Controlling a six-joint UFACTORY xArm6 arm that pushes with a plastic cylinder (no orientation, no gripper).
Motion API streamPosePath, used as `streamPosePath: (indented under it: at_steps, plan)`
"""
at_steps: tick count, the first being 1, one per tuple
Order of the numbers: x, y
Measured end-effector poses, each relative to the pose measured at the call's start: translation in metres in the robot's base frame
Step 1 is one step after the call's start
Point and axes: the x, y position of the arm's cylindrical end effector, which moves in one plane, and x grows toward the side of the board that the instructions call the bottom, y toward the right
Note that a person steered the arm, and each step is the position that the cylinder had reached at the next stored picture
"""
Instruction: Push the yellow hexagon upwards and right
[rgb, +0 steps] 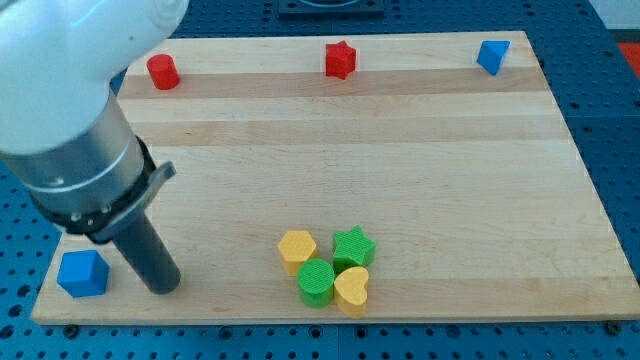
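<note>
The yellow hexagon (297, 249) lies near the view's bottom, at the left of a tight cluster. It lies a small gap from a green star (353, 246) on its right and touches a green cylinder (316, 282) below it. A yellow heart (352, 288) sits at the cluster's lower right. My tip (162, 287) rests on the board at the view's lower left, well left of the yellow hexagon and apart from it. The arm's large body covers the view's upper left.
A blue cube (82, 273) sits just left of my tip near the board's bottom-left corner. Along the view's top edge stand a red cylinder (162, 71), a red star (340, 60) and a blue block (492, 56). The wooden board (420, 170) ends close below the cluster.
</note>
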Motion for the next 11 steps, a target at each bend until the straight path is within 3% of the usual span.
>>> streamPosePath:
  at_steps: [1, 2, 7, 8, 10, 11]
  plan:
    - [0.000, 0.001]
    - [-0.005, 0.073]
    - [-0.002, 0.092]
    - [-0.019, 0.126]
    - [-0.109, 0.214]
    - [-0.109, 0.212]
